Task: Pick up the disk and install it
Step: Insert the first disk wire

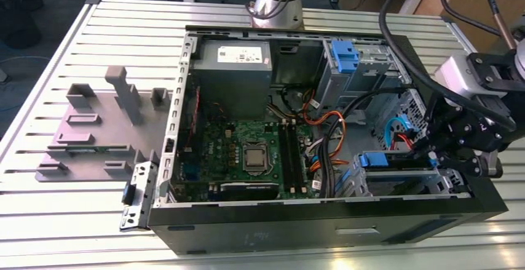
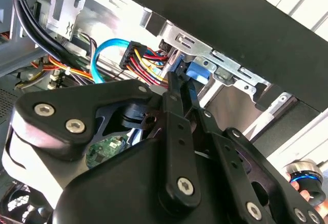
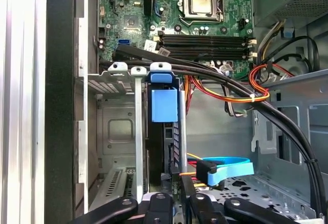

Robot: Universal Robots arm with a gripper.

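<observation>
We find the end effector (image 1: 443, 153) at the open computer case's (image 1: 328, 224) exterior-view right. The first wrist view shows the disk (image 3: 164, 106) seated edge-on in its drive cage (image 3: 115, 131); the second wrist view shows the fingers (image 2: 180, 98) clenched on its blue carrier.

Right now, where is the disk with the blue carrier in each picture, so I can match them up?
Exterior view: the disk sits in the metal cage, toward the exterior view's right.
First wrist view: the disk stands between the cage's upright metal rails, blue tab facing the camera.
Second wrist view: the disk shows as a blue tab beside the multicoloured wires.
Shared landmark: the light-blue flat cable.
</observation>
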